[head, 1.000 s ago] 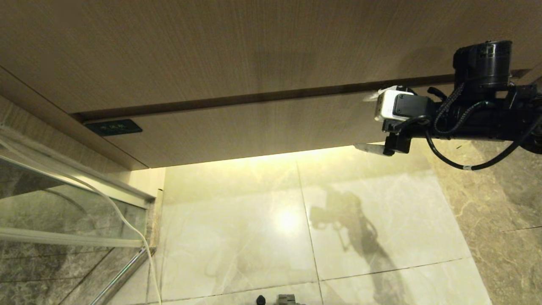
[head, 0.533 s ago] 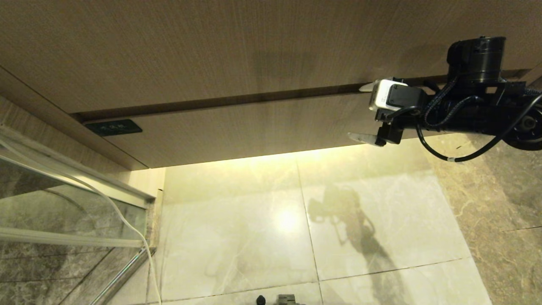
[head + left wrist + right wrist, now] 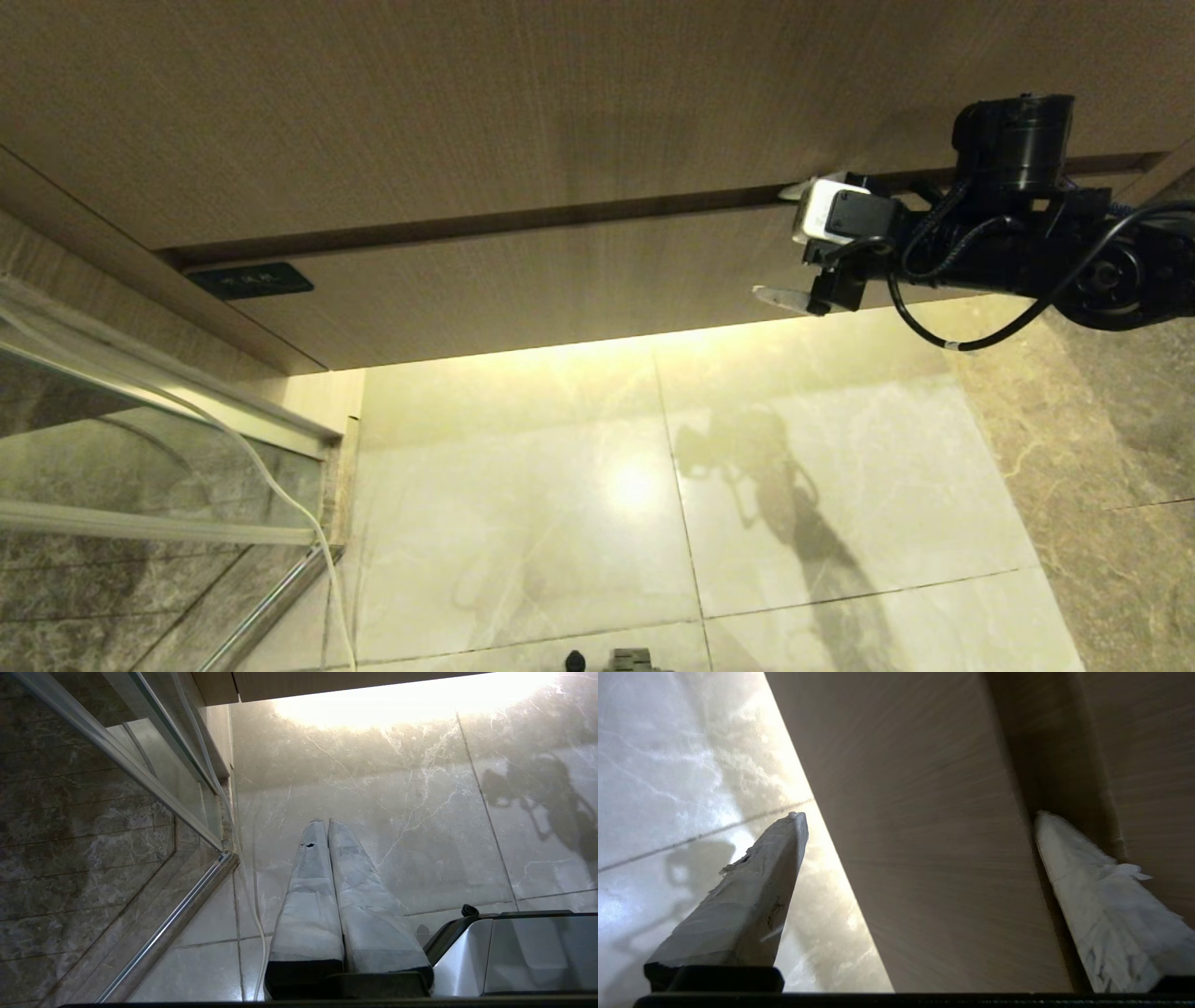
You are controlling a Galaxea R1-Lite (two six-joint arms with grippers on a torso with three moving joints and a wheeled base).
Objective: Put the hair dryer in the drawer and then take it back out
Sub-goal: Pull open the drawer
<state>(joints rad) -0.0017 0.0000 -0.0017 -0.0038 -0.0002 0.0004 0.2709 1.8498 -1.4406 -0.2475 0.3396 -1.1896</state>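
Drawer closed, long axis running left-right across frame; right gripper spread wide, straddling front right end.

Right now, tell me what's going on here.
The right gripper is open in front of the closed drawer, one finger by the gap above its front, the other by its lower edge. It holds nothing. The left gripper hangs shut over the tiled floor. No hair dryer is in view.
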